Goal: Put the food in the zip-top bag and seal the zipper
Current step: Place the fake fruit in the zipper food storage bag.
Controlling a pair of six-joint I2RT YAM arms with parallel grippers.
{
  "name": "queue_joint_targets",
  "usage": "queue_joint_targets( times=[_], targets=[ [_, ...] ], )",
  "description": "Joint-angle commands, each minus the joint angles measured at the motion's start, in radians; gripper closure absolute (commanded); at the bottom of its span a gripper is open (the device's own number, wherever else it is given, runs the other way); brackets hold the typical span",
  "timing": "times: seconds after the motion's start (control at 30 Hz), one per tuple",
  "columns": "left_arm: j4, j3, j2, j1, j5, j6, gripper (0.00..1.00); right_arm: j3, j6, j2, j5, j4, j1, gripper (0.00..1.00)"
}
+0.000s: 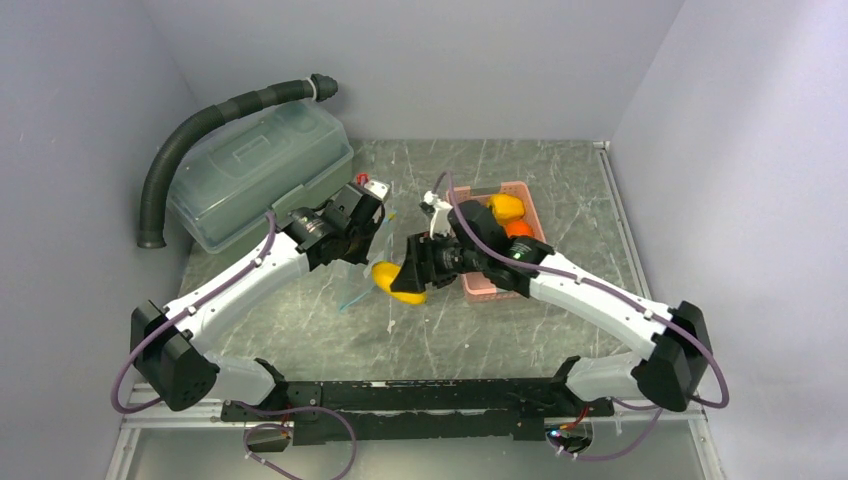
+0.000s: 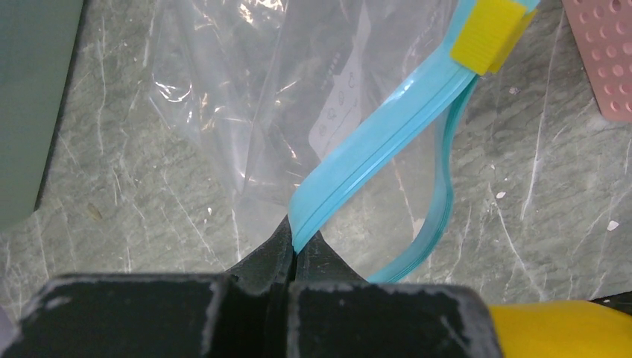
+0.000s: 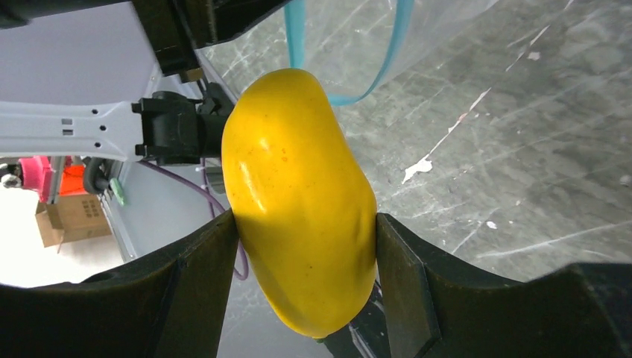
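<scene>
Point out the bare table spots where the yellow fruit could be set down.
Bare table lies nearside between both forearms; another patch lies between the pink basket and side wall. Crowded: centre, where the zip-top bag, yellow fruit, left gripper and right gripper meet.

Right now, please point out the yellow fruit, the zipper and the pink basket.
yellow fruit point(image 3: 298, 201), right wrist view, middle of its skin.
zipper point(image 2: 373, 153), left wrist view, middle of the blue strip.
basket point(image 2: 607, 60), left wrist view, its perforated wall.

Clear floppy zip-top bag point(image 2: 209, 97) with teal zipper point(image 2: 373, 153) apart; yellow oval fruit point(image 3: 298, 201) just beside its open mouth.
</scene>
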Motion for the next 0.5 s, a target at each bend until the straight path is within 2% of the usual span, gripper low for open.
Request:
queue_joint_targets(
  times=[0.0, 0.47],
  targets=[
    [0.021, 0.008, -0.036, -0.002, -0.014, -0.012, 1.00, 0.053, 0.087, 0.060, 0.037, 0.085, 0.028, 0.72],
    [0.031, 0.004, -0.053, -0.001, 0.016, -0.007, 1.00, 0.079, 0.344, 0.163, 0.208, 0.166, 0.033, 0.73]
  ],
)
